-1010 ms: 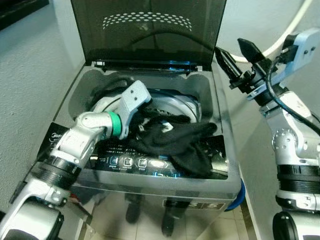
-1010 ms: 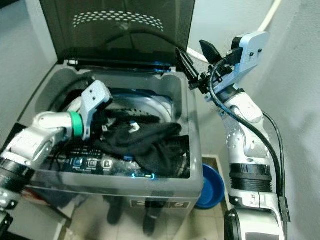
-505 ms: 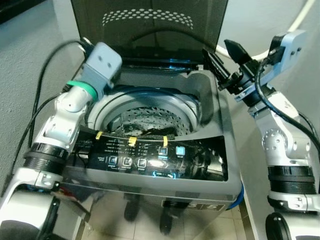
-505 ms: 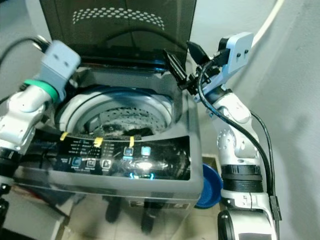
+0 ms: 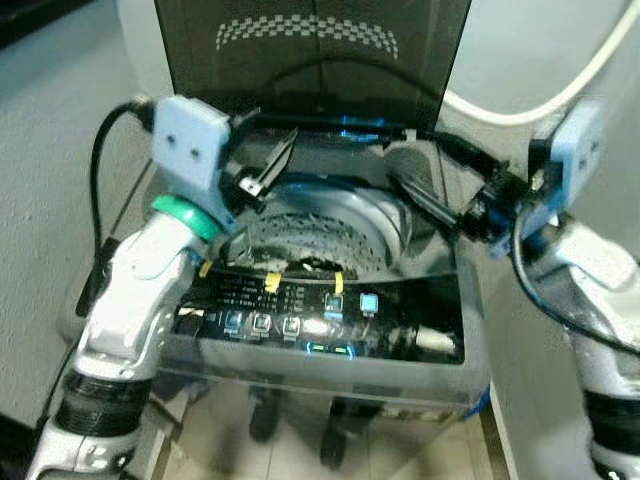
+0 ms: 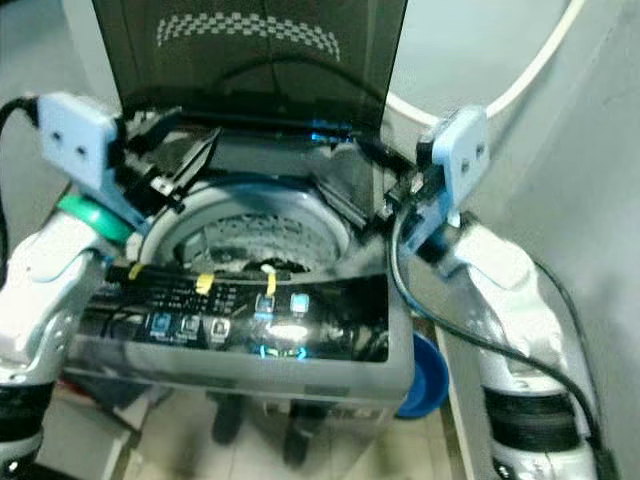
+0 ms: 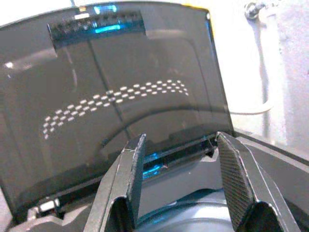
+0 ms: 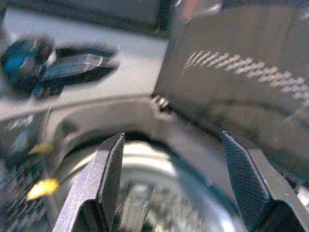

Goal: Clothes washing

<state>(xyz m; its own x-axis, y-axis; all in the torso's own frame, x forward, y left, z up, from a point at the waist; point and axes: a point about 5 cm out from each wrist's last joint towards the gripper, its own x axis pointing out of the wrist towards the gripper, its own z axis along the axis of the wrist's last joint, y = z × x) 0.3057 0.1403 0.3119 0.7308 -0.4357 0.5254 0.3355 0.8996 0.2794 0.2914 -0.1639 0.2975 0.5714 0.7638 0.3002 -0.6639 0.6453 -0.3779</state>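
Note:
The grey top-loading washing machine (image 5: 440,375) stands before me with its dark lid (image 5: 310,60) raised. In its perforated steel drum (image 5: 335,225) a little dark clothing (image 5: 300,266) shows low at the front. My left gripper (image 5: 268,165) hovers over the drum's left rim, open and holding nothing, pointing at the lid (image 7: 120,72). Open and holding nothing too, my right gripper (image 5: 420,165) reaches in from the right above the tub's back right corner, with the drum rim (image 8: 145,159) below its fingers.
The lit control panel (image 5: 300,318) with yellow tape tabs runs along the machine's front. A white hose (image 5: 560,90) curves on the wall at the right. A blue basin (image 6: 425,375) sits on the floor to the machine's right. Walls close in on both sides.
A second ago dark clothes lay draped over the drum's front under my left gripper; now they are down in the drum. The left gripper has risen, and the right has lowered toward the tub.

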